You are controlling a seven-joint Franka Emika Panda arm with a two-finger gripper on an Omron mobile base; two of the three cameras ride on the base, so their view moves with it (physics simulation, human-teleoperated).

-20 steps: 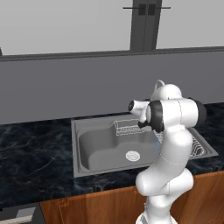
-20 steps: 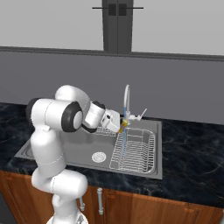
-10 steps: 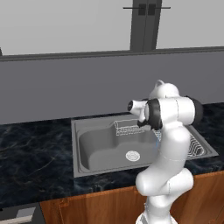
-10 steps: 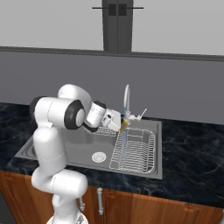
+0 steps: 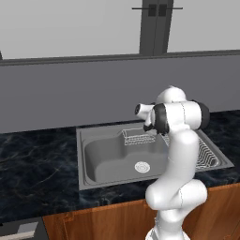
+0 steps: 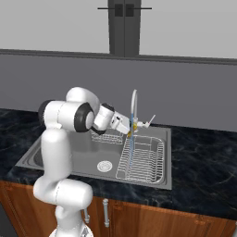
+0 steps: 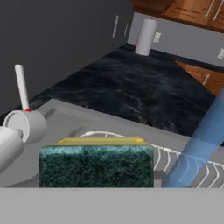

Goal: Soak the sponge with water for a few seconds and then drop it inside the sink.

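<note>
Here, entries by size. Arm: white, rising from the base, elbow raised over the counter's front edge, forearm reaching level across the basin toward the faucet.

Counter [image 6: 203,152]: black marbled stone, wrapping the sink on all sides; broad bare stretches at 9 o'clock in the left base view and at 3 o'clock in the right base view.

Sink [image 6: 60,167]: grey steel, deep basin with a round drain [image 5: 141,166] at its floor; the basin floor around the drain is bare.

Dish rack [image 6: 143,159]: wire, lying in the sink's right part, at 3 o'clock of the drain in the right base view. A smaller wire basket [image 5: 137,137] sits at the basin's back edge, close under the forearm.

Faucet [image 6: 134,102]: arched chrome, at the sink's back rim, with a thin lever [image 7: 20,85] (red-marked at its foot) angled up beside it.

Water [image 6: 130,150]: pale blue stream falling from the spout onto the rack.

Gripper [image 6: 130,128]: at the stream, just below the spout; fingers closed on the sponge.

Sponge [image 7: 96,165]: green scrub face toward the hand camera, yellow body edging its top, held above the rack. In the hand view the stream passes at its 3 o'clock, just beside it; contact cannot be told.
</note>
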